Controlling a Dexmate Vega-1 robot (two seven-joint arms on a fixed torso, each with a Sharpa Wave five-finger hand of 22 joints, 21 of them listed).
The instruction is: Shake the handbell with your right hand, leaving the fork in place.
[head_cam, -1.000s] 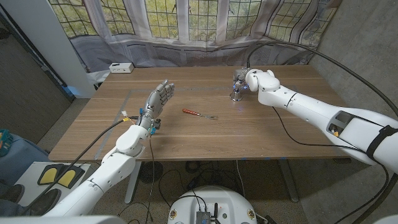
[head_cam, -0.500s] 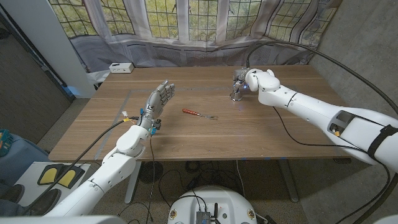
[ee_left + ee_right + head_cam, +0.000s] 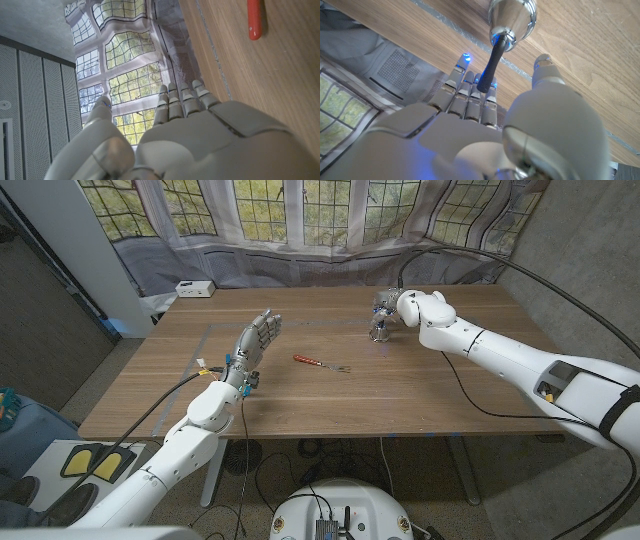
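Observation:
The handbell (image 3: 378, 331), a silver dome with a dark handle, stands on the far right part of the table. My right hand (image 3: 388, 308) hovers right over it. In the right wrist view the handle (image 3: 491, 64) reaches up against my straight fingers (image 3: 470, 95), with the thumb (image 3: 546, 67) held off to one side and nothing closed around the bell (image 3: 513, 15). The fork (image 3: 320, 363), red-handled, lies at mid table between the two hands; its red handle (image 3: 255, 19) also shows past my left hand. My left hand (image 3: 254, 345) is raised with its fingers spread and holds nothing.
A small white box (image 3: 194, 288) sits at the table's far left corner. Pale tape lines (image 3: 215, 330) mark the wood. A black cable (image 3: 455, 390) crosses the table under my right arm. A curtain and windows stand behind the far edge.
My right hand and forearm have shifted slightly to the right over the bell. The bell, the fork and my left hand stay where they were.

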